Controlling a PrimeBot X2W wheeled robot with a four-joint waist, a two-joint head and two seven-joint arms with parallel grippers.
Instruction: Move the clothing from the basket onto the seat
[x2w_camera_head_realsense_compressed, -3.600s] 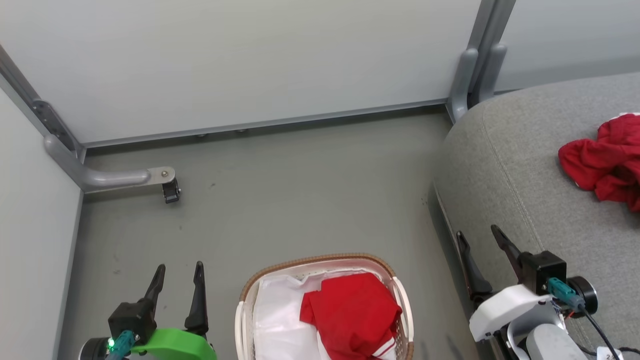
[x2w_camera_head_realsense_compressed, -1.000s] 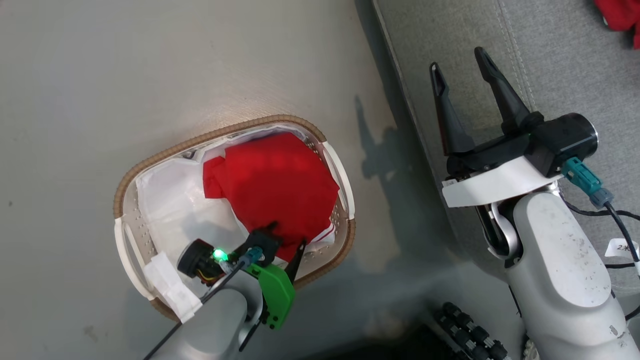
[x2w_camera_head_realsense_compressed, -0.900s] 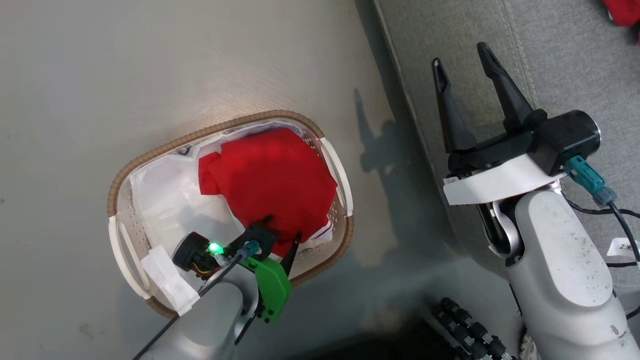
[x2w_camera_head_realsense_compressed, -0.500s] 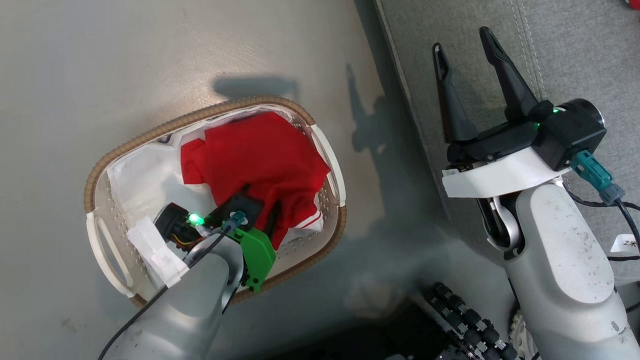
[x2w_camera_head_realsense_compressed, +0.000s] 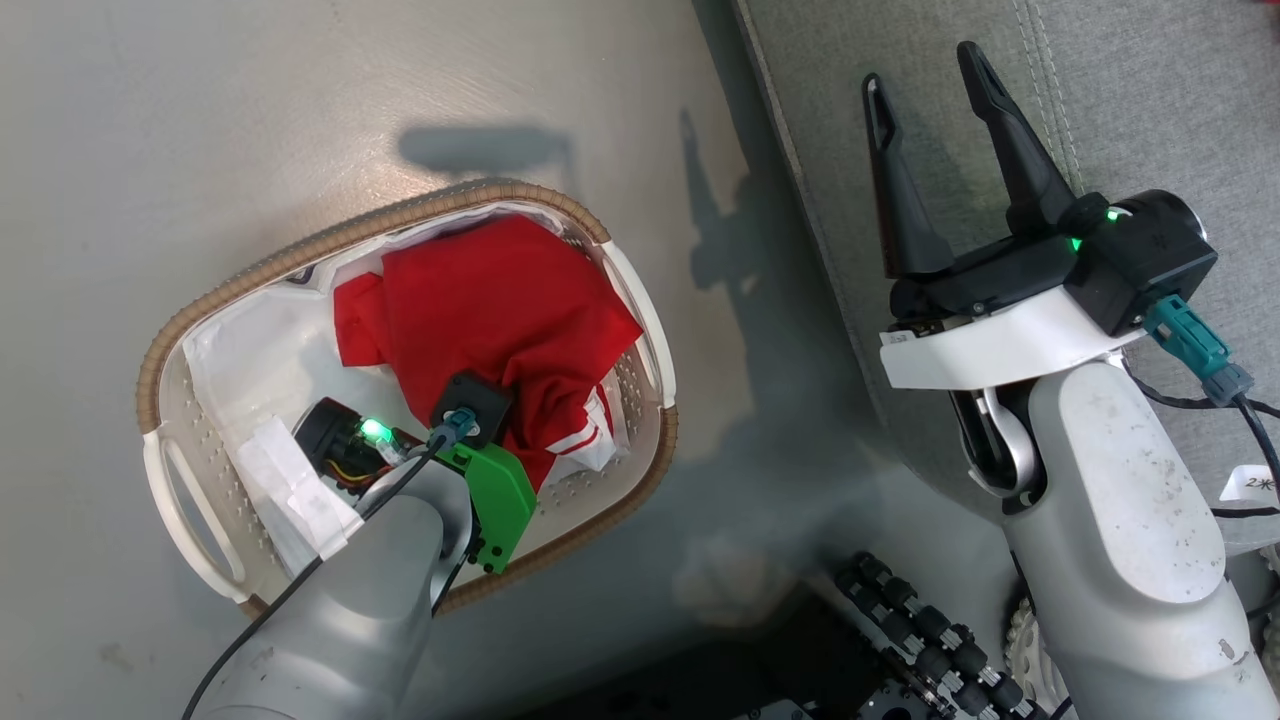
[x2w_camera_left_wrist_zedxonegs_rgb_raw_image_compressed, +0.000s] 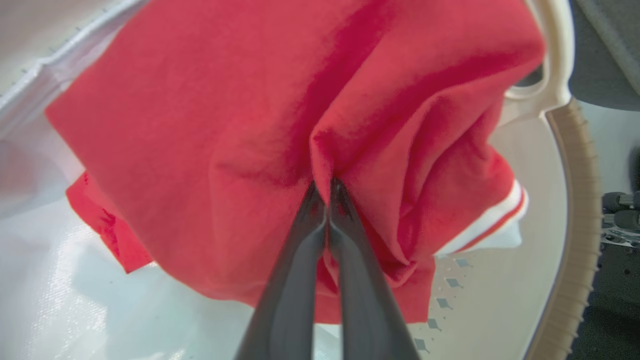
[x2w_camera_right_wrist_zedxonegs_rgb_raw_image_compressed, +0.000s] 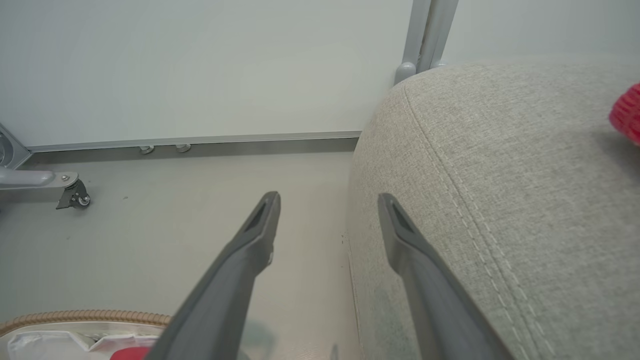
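- Noted the seat (x2w_camera_head_realsense_compressed: 1180, 80) just right of the basket (x2w_camera_head_realsense_compressed: 590, 490), across a strip of bare floor. Judged a low carry likely to catch the cushion's front edge, or to spill the load on the floor short of it.
- Feared tipping or dragging the basket on the lift, through a fold snagged on its perforated wall or woven rim.
- Found the clothing (x2w_camera_head_realsense_compressed: 490, 300) heaped in the basket's half nearer the seat, with a second red garment (x2w_camera_right_wrist_zedxonegs_rgb_raw_image_compressed: 627, 117) lying on the cushion, well apart from the basket. Reckoned on the narrow pinched ridge slipping free, or on the white-striped hem trailing back inside.
- Spotted the white liner (x2w_camera_head_realsense_compressed: 250, 350) under and beside the red cloth in the basket. Feared hauling it up too, if caught in the same pinch; could not tell whether caught.
- Saw the left pincer (x2w_camera_left_wrist_zedxonegs_rgb_raw_image_compressed: 327, 187) inside the basket, pressed together on a raised fold of the clothing, tips sunk in the crease.
- Saw the right pincer (x2w_camera_head_realsense_compressed: 920, 65) spread wide and holding nothing, raised over the seat's near edge, right of the basket.
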